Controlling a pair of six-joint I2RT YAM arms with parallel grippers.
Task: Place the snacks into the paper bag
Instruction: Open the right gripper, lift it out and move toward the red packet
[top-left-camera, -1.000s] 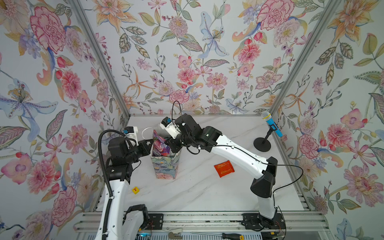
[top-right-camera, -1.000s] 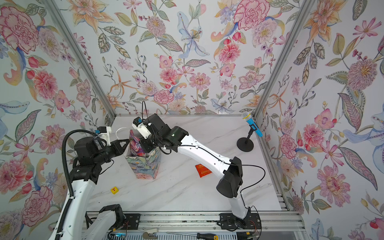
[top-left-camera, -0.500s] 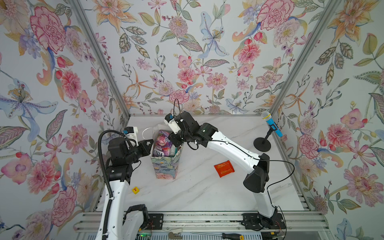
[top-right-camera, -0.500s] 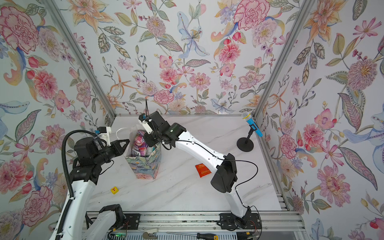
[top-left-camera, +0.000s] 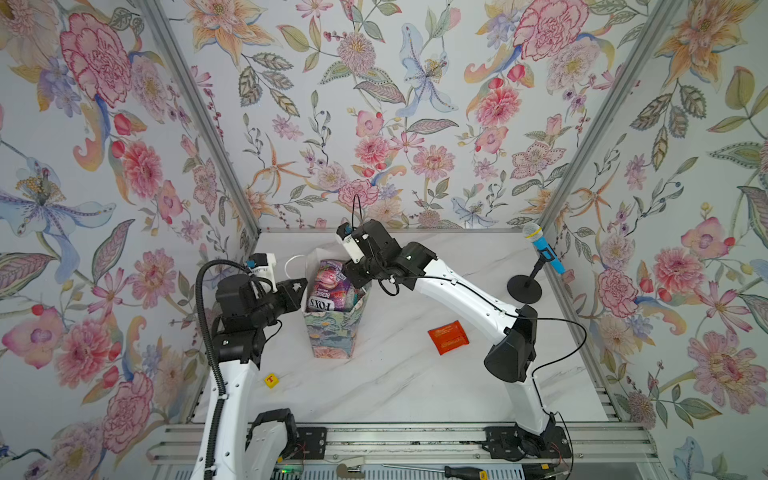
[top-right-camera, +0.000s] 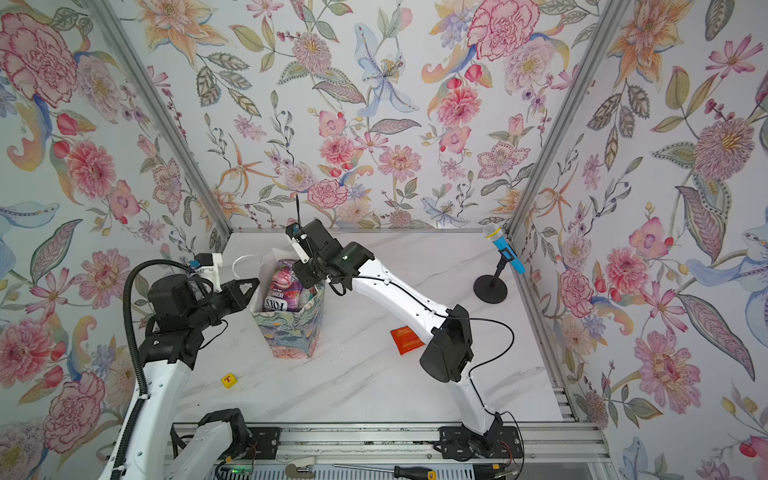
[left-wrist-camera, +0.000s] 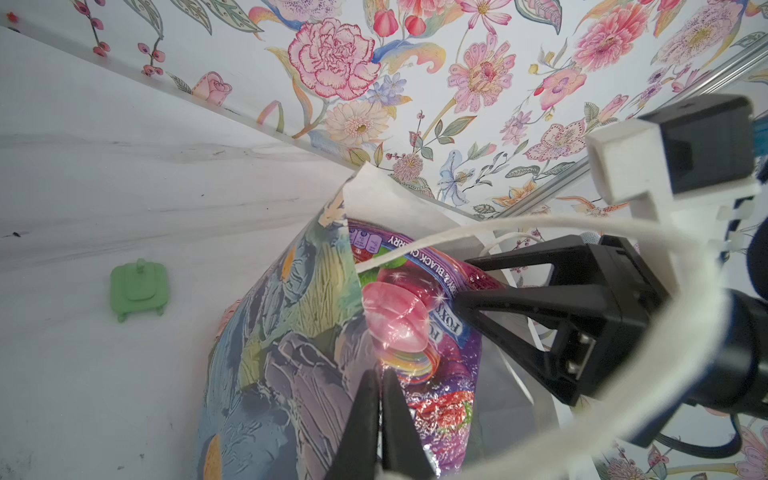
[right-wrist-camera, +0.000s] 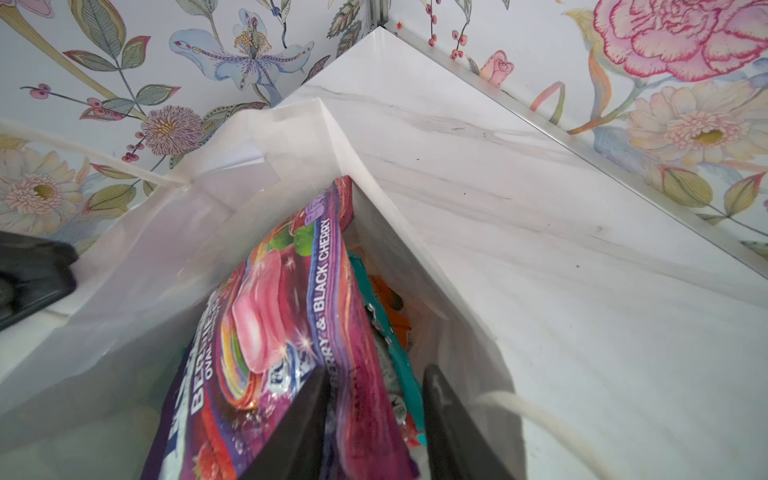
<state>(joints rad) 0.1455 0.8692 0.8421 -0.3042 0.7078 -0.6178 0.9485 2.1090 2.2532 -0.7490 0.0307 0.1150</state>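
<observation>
**Purple packet is in, right gripper lets go**

The paper bag (top-left-camera: 332, 332) stands upright, left of centre on the worktop (top-left-camera: 395, 386). The purple FOX'S packet (top-left-camera: 330, 286) sits on end in its mouth, its top poking above the rim and its lettering readable in both top views. In the right wrist view a teal packet (right-wrist-camera: 386, 332) and an orange packet (right-wrist-camera: 386, 299) are wedged beside it against the white lining.

The right gripper (right-wrist-camera: 376, 372) hovers right at the bag's mouth. A second ago it was clamped tight down among the packets, and now its jaws stand apart. The purple packet's edge lies loose in the gap, not pinched.

Over on the other side, the left gripper (left-wrist-camera: 377, 376) is closed on the bag's side wall at the rim, exactly where it was a second ago. The bag hasn't budged.

Out on the worktop, the red-orange sachet (top-left-camera: 448, 337) lies flat, well apart from the bag on its right and under the right arm. It is unmoved. The yellow cube (top-left-camera: 271, 380) sits near the front left, and the microphone (top-left-camera: 543, 251) stands at the far right.
</observation>
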